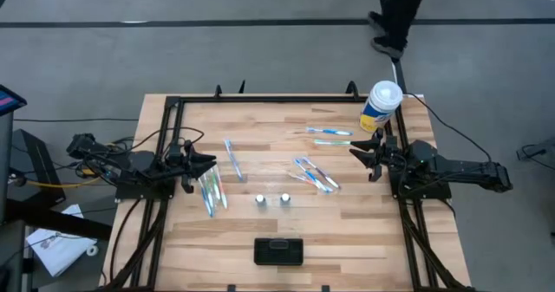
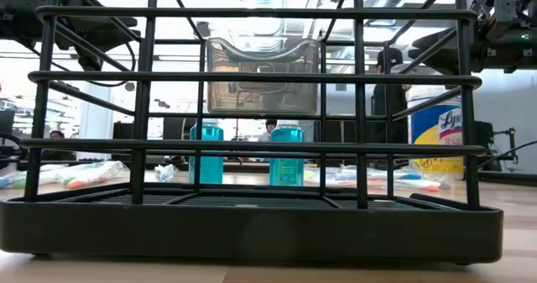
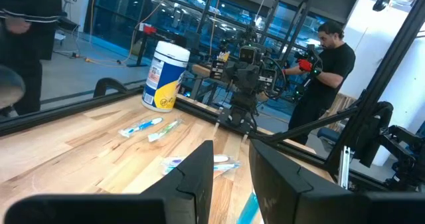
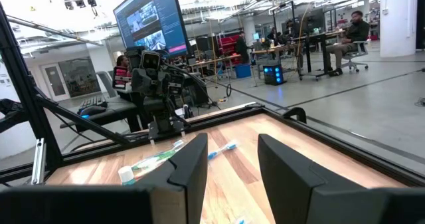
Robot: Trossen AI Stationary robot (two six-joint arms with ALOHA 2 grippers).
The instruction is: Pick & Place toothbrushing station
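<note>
Toothbrushing station (image 1: 278, 251): untouched on tabletop (image 1: 347, 231), well clear of both jaws | left gripper (image 1: 211, 161), right gripper (image 1: 355, 150): jaws parted, empty, parked awaiting pickup.

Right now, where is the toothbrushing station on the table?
In the high view the toothbrushing station sits at the table's near edge, centred between both arms, just below the two small bottles. In the low view its black rack fills the foreground.

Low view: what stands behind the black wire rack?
Through the rack bars: two teal bottles, scattered toothbrushes, and the wipes canister. The bars cover parts of each.
</note>
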